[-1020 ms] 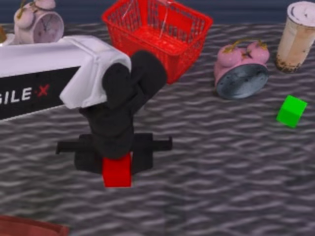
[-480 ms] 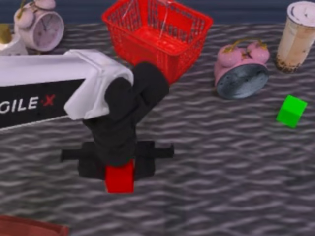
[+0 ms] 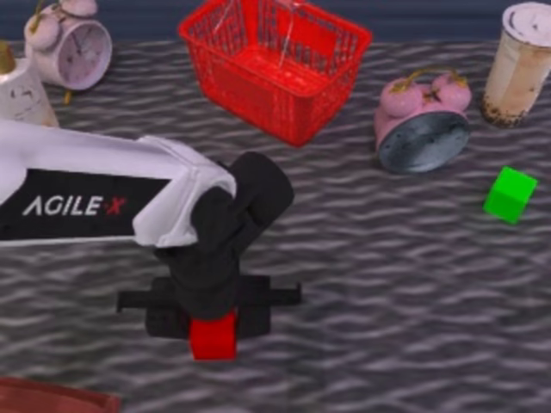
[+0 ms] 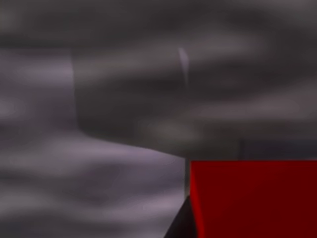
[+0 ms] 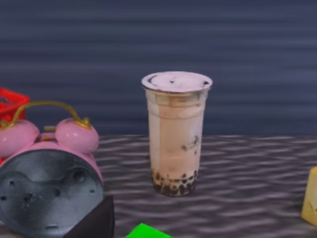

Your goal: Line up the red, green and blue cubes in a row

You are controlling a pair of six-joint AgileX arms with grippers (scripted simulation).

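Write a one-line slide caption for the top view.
The left gripper holds the small bright red cube low over the grey table, far from the small bright green cube.

Showed a tall clear plastic cup of milk tea with dark pearls (image 5: 176,133) upright on the grey rippled bench (image 5: 247,168). Beside it, a pink twin-bell alarm clock (image 5: 48,183), dark back outward. Also caught: a bright green cube's corner (image 5: 146,231), a red wire basket's edge (image 5: 11,101), a yellow object's edge (image 5: 310,197).

Open bench (image 3: 387,301) is stretching wide between the left tool (image 3: 213,323) and the green cube (image 3: 510,194). The red basket (image 3: 275,64), tipped pink clock (image 3: 422,120) and drink cup (image 3: 521,64) are crowding the far edge.
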